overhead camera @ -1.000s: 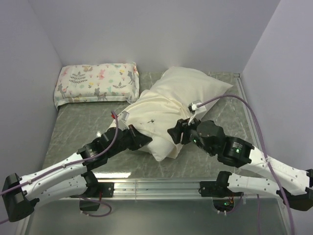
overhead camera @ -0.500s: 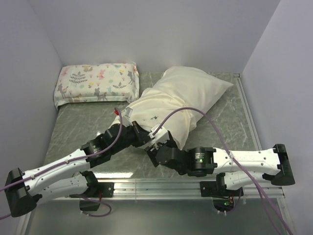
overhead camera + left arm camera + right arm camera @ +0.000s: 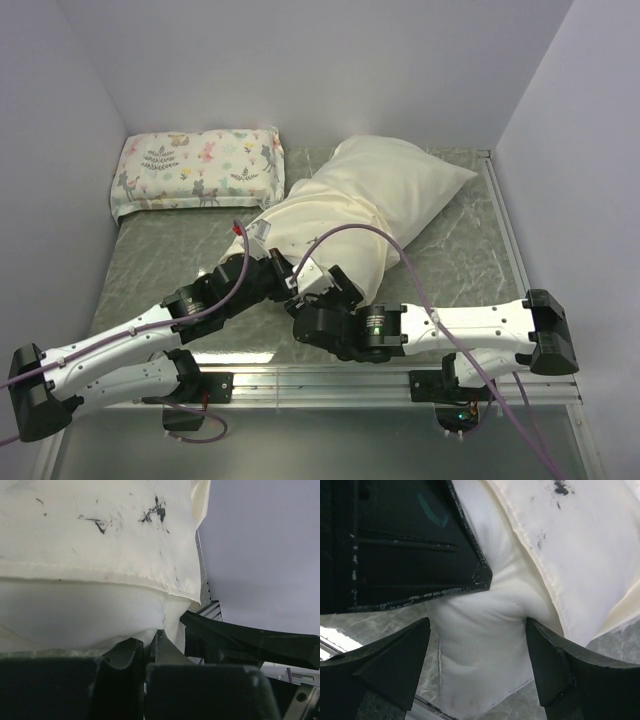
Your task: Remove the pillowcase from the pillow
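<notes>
Cream cloth, the pillowcase [image 3: 390, 195], covers most of the pillow [image 3: 480, 650], which lies slantwise on the table [image 3: 170, 260] from the near centre toward the far right. A floral pillow [image 3: 195, 168] sits well apart at the far left.

At the near end the stitched hem [image 3: 150, 580] stops short, and a whiter corner of the pillow sticks out below it. The left gripper [image 3: 150, 650] is at that corner with its fingers drawn close together on a pinch of the white fabric, so it seems to be clamped on the pillow itself, not the cover.

What has changed is the right arm. A second ago it was up on the right side of the bundle. It has since swung down and left, and the right gripper [image 3: 477, 625] now points at the same exposed corner, just beside the left one. Its fingers stand wide apart, with the white corner between them and nothing held. The hem, with dark marks [image 3: 560, 487] on the cloth, runs just to the far right of that gap.

For the task, this looks like a regrip being set up. One hand anchors the pillow, and the other is in place to take either the corner or the hem. Stripping has barely begun, since only this corner is bare.
</notes>
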Controlling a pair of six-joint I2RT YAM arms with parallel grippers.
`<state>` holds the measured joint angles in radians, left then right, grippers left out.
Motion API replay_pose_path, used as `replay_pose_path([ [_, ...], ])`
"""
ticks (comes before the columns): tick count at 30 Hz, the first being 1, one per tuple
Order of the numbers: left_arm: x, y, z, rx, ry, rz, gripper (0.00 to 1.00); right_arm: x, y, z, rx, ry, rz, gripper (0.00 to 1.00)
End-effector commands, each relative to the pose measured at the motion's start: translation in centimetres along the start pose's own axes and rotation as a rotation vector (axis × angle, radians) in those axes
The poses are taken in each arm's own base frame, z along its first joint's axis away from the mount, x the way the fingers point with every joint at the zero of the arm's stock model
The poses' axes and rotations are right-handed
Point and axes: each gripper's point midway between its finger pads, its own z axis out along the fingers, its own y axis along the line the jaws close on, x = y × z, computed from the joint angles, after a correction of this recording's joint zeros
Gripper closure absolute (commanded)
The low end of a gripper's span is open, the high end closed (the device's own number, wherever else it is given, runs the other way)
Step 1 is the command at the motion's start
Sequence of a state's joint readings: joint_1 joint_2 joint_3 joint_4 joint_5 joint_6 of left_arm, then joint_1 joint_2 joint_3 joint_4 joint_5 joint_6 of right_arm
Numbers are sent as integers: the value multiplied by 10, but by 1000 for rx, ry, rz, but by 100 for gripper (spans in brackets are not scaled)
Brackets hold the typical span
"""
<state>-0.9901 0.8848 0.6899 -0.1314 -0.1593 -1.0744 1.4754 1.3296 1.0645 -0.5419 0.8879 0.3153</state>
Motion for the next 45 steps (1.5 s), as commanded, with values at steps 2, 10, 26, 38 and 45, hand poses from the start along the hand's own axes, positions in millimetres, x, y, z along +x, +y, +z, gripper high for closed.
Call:
replay_pose_path([
  [2,-31,-84,-36,261,-60,-3,99,-7,-21,16,112,5,19,16],
  [10,-39,-89,-51,273,-83,5,99,-20,-54,24,131,0,145,92],
  [26,-82,-15,-68,-130,-287,111,37,-31,-80,-3,80,-43,333,100],
  [38,-63,31,-42,-287,-275,127,27,-36,-88,-6,91,-50,352,100],
  [45,-56,48,-28,-351,-275,124,27,-45,-95,-14,73,-78,396,100],
])
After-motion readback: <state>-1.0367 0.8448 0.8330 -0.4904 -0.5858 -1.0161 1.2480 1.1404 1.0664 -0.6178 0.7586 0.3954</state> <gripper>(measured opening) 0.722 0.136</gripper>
